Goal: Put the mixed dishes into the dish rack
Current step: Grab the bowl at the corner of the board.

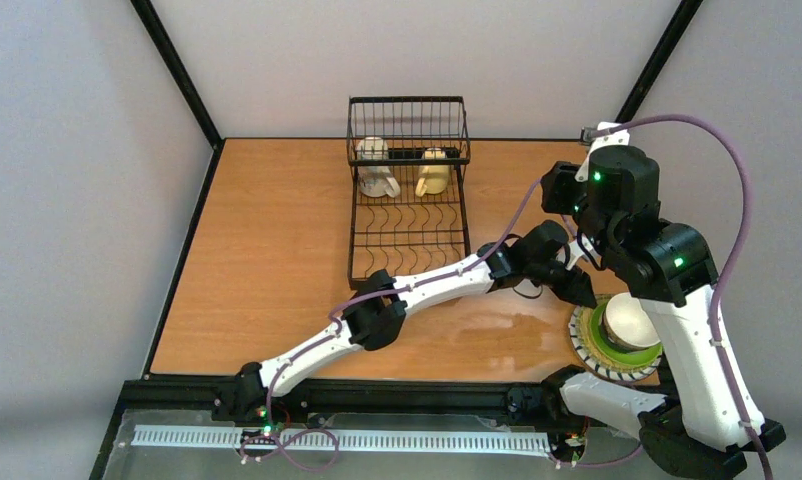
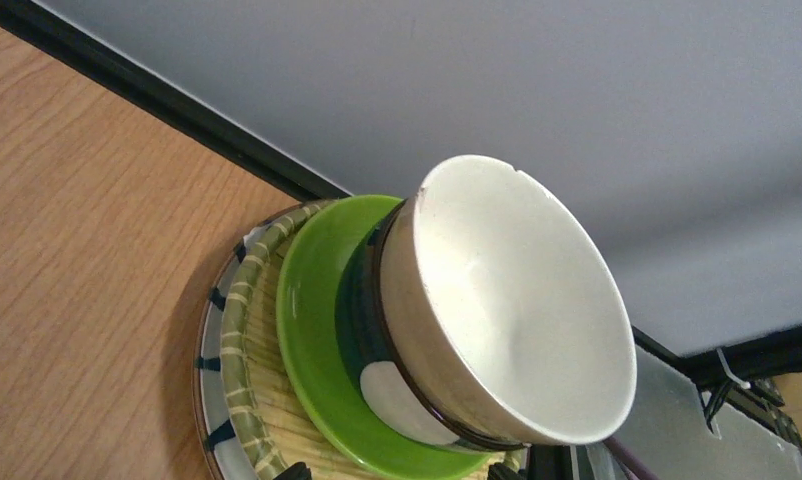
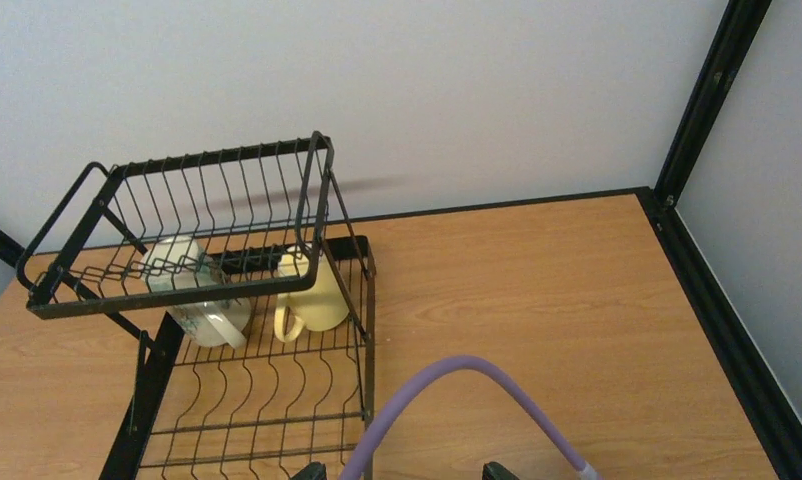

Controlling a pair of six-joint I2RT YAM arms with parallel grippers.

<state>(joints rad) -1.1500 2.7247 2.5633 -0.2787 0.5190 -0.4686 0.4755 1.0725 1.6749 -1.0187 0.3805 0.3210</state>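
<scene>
Left gripper (image 1: 577,289) spread wide, empty, white bowl (image 2: 517,300) stacked over lime-green plate (image 2: 312,330) just ahead of it, right gripper (image 1: 560,190) parted too, dish rack (image 1: 409,235) holding white mug (image 1: 377,172) and cream-yellow mug (image 1: 434,174) beyond it, wood-grain tabletop (image 1: 277,250), grey walls (image 1: 427,50) around.

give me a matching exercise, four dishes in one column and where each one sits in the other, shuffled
1 white mug
2 cream-yellow mug
3 lime-green plate
4 white bowl

a above the lime-green plate
b in the dish rack, right side in the top view
c beneath the white bowl
d in the dish rack, left side in the top view

Pairs: 1-d, 2-b, 3-c, 4-a
</scene>
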